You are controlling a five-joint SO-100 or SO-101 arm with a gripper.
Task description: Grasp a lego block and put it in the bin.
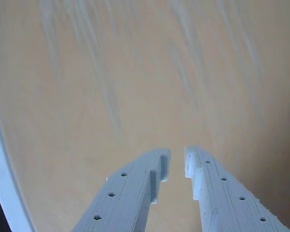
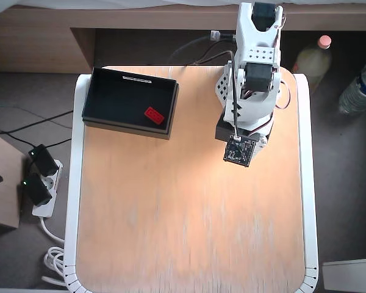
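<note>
In the overhead view the red lego block (image 2: pixel 154 114) lies inside the black bin (image 2: pixel 127 127), near the bin's right front corner. The bin stands at the table's back left. The white arm (image 2: pixel 250 79) is folded at the back right of the table, well right of the bin, and its wrist board (image 2: pixel 240 151) hides the fingers. In the wrist view my gripper (image 1: pixel 178 162) hangs over bare wood, open by a narrow gap, with nothing between its pale blue fingers (image 1: pixel 135 188). Neither block nor bin appears in the wrist view.
The wooden table (image 2: pixel 189 232) has a white rim, seen at the left of the wrist view (image 1: pixel 0 164). Off the table stand two bottles (image 2: pixel 311 58) (image 2: pixel 360 88) at the right, and a power strip (image 2: pixel 39 183) with cables at the left.
</note>
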